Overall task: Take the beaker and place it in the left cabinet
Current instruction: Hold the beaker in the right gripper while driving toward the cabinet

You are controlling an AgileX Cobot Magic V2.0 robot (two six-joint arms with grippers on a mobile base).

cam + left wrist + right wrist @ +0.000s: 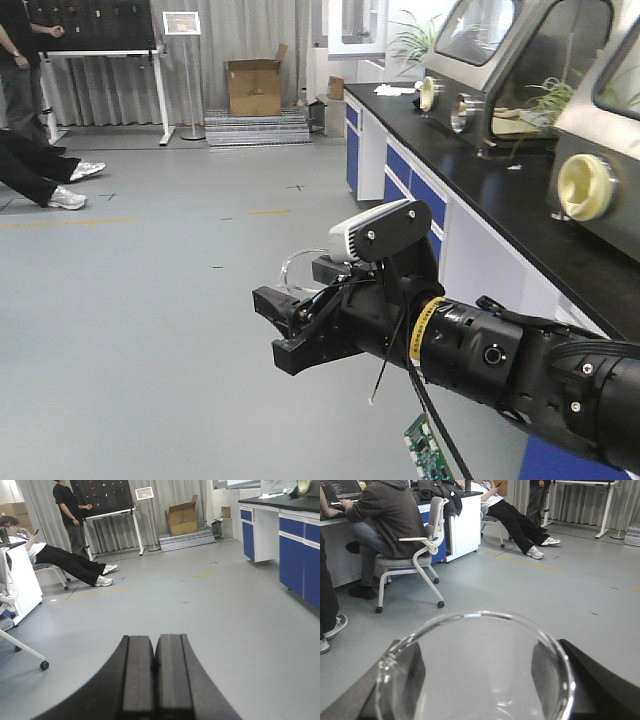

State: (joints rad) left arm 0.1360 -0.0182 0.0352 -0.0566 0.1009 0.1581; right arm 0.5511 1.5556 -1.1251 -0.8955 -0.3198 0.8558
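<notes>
Beaker [476, 675] being held by right end effector [277, 326].
Glass is being clamped between its fingers over the grey floor [140, 300]; left end effector [155, 670] is being seen with fingers pressed together.

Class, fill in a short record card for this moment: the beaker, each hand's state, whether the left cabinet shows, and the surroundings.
beaker: clear glass, gripped, held over the grey floor
right hand: shut on the beaker
left hand: shut, empty
left cabinet: not in view
surroundings: black-topped bench with blue drawers
</notes>
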